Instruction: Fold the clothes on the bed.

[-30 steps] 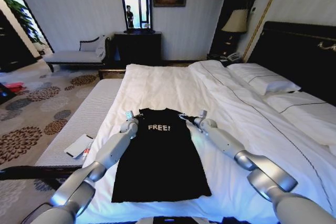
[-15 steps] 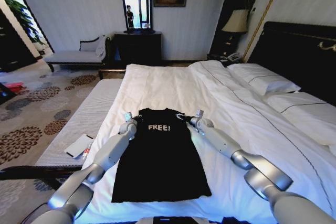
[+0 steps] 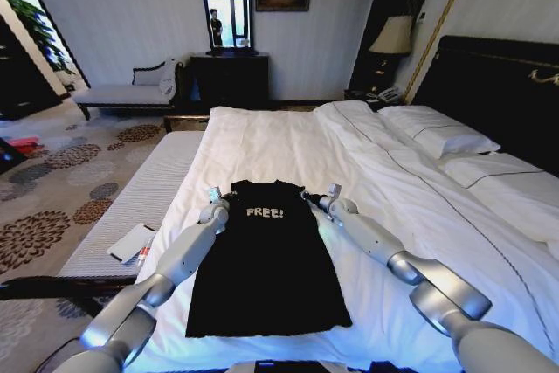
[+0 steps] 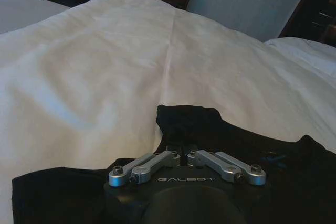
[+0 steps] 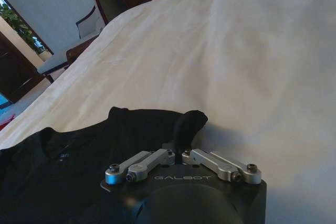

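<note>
head view: the t-shirt (image 3: 266, 255) lies flat on the bed (image 3: 367, 163), collar toward the far end, its sides not yet turned in; by my reading the crosswise fold is left. both arms reach forward low along the t-shirt's two edges, the left gripper (image 3: 215, 203) at its left shoulder and the right gripper (image 3: 321, 198) at its right shoulder. left wrist view: the left gripper (image 4: 178, 153) is pinched together on a raised tuft of the t-shirt (image 4: 189, 124). right wrist view: the right gripper (image 5: 179, 153) is likewise clamped on a peak of the t-shirt (image 5: 131, 129) at the shoulder.
</note>
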Available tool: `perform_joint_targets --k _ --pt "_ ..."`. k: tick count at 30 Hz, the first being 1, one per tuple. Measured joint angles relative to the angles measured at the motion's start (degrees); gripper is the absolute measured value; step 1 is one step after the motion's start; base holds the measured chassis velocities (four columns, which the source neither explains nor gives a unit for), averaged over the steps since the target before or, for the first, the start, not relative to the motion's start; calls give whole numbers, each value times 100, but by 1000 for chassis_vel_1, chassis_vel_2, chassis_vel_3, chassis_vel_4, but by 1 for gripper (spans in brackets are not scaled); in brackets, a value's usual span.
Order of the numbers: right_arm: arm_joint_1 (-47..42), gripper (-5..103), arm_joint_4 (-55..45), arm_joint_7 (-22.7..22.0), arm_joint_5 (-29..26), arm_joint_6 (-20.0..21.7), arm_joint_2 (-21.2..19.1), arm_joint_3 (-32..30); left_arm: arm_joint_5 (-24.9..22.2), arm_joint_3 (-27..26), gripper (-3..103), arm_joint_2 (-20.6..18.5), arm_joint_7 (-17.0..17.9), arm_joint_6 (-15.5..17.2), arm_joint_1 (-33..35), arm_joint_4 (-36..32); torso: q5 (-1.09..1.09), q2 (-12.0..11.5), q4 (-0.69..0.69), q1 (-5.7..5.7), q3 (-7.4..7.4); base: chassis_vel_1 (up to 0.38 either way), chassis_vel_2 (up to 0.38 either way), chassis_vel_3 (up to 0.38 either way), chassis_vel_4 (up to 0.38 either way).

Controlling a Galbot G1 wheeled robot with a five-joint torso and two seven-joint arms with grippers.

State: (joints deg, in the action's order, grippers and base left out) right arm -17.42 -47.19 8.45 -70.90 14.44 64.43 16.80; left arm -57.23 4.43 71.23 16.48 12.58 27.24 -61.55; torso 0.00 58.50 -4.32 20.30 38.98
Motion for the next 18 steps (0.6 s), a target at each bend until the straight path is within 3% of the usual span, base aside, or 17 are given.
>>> perform_joint_targets --k 10,18 --pt "-25 0 -382 -65 -91 -146 -165 -48 -72 -54 1 -89 100 1 -81 -205 -1 0 -1 0 1 0 0 0 0" --pt "165 0 -1025 -216 -269 -308 -509 -113 -489 -114 1 -511 261 70 -553 -860 0 0 0 0 0 0 0 0 0"
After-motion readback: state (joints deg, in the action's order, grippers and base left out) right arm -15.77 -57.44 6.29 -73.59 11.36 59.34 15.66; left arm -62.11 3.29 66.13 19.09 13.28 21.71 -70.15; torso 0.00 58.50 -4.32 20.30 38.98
